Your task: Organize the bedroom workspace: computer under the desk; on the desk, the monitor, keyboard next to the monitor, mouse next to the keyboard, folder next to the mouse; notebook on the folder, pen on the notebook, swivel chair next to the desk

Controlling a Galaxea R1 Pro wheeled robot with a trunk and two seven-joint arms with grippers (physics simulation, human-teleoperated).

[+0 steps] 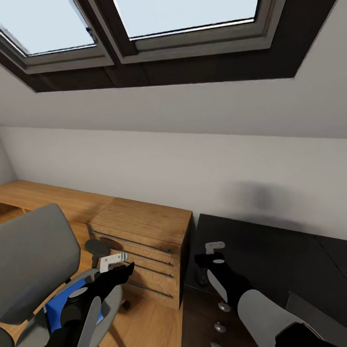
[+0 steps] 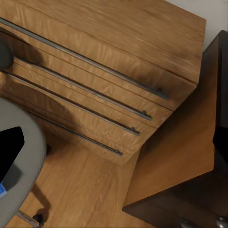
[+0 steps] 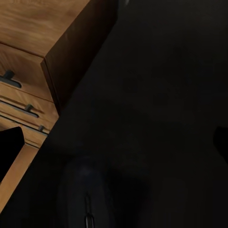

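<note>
The swivel chair (image 1: 33, 260) stands at the lower left, the front of its grey backrest towards me. The blue folder (image 1: 65, 300) lies on its seat, partly hidden by my left arm. My left gripper (image 1: 114, 261) hangs just past the chair's seat edge (image 2: 21, 156), in front of the wooden drawers. My right gripper (image 1: 215, 247) hovers over the near left corner of a black top. Nothing shows between either gripper's black fingers, and their spacing is unclear. A dark oval shape with a slit, which looks like the mouse (image 3: 87, 202), lies on that black top. The desk, monitor, keyboard, notebook and pen are out of view.
A light-wood drawer unit (image 1: 144, 226) with long bar handles stands between the chair and a black drawer unit (image 1: 270, 255) with round silver knobs (image 1: 223, 306). Low wooden shelving (image 1: 43, 195) runs along the white wall. Dark-framed skylights (image 1: 183, 14) are overhead. A grey flat panel (image 1: 313, 311) sits at the lower right.
</note>
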